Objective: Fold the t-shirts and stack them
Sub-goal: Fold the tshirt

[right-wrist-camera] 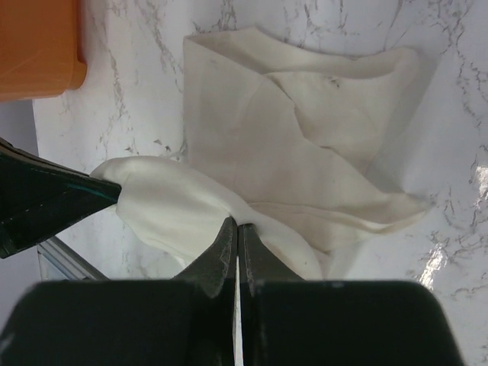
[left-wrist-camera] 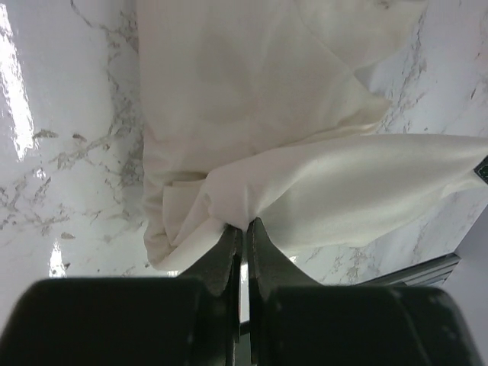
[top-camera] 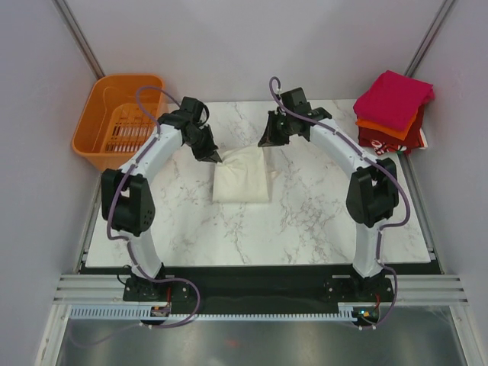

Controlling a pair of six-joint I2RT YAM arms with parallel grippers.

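The cream-white t-shirt (top-camera: 242, 181) lies partly folded at the middle of the marble table. My left gripper (top-camera: 217, 158) is shut on its far left edge, seen pinched in the left wrist view (left-wrist-camera: 245, 223). My right gripper (top-camera: 264, 142) is shut on its far right edge, seen pinched in the right wrist view (right-wrist-camera: 237, 223). Both hold the far edge lifted above the rest of the shirt (left-wrist-camera: 244, 91) (right-wrist-camera: 305, 137). A magenta-pink shirt (top-camera: 393, 99), an orange one (top-camera: 385, 126) and a dark red one (top-camera: 393, 139) lie folded in a stack at the far right corner.
An orange slotted basket (top-camera: 118, 122) stands on the table's far left corner; its corner shows in the right wrist view (right-wrist-camera: 38, 46). The marble table (top-camera: 305, 221) ends at a black strip near the arm bases.
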